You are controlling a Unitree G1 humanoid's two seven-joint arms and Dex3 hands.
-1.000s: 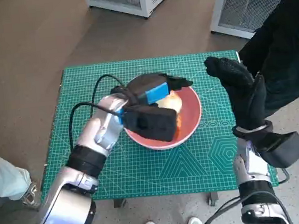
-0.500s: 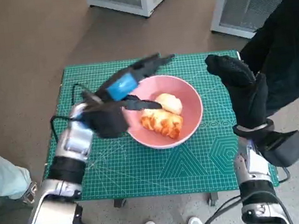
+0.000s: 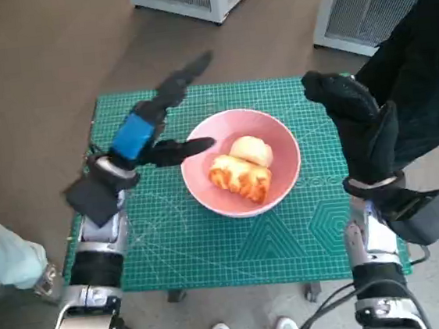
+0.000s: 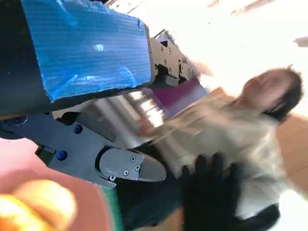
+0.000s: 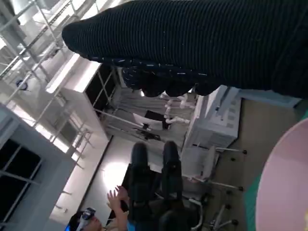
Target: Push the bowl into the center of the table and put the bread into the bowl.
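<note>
Bread (image 3: 240, 168) already lies in the pink bowl (image 3: 280, 138), two golden pieces side by side, and the bowl sits about mid-counter on the green mat (image 3: 212, 244), a touch nearer the far edge. To my eye the job looks finished, so what matters is a clean retreat: the left hand (image 3: 147, 130) should lift up and away toward the left edge without its lower fingers catching the rim, since one dark fingertip hangs over the bowl's far-left lip. Nudging that rim could slide the bowl off centre.

That left hand is raised above the far-left part of the counter, blue tape up, fingers spread wide and holding nothing. The right hand (image 3: 356, 122), in its black glove, stands upright over the right edge, well clear of the bowl; it holds nothing, but its fingers look loosely curled and I cannot tell how far they are parted.
</note>
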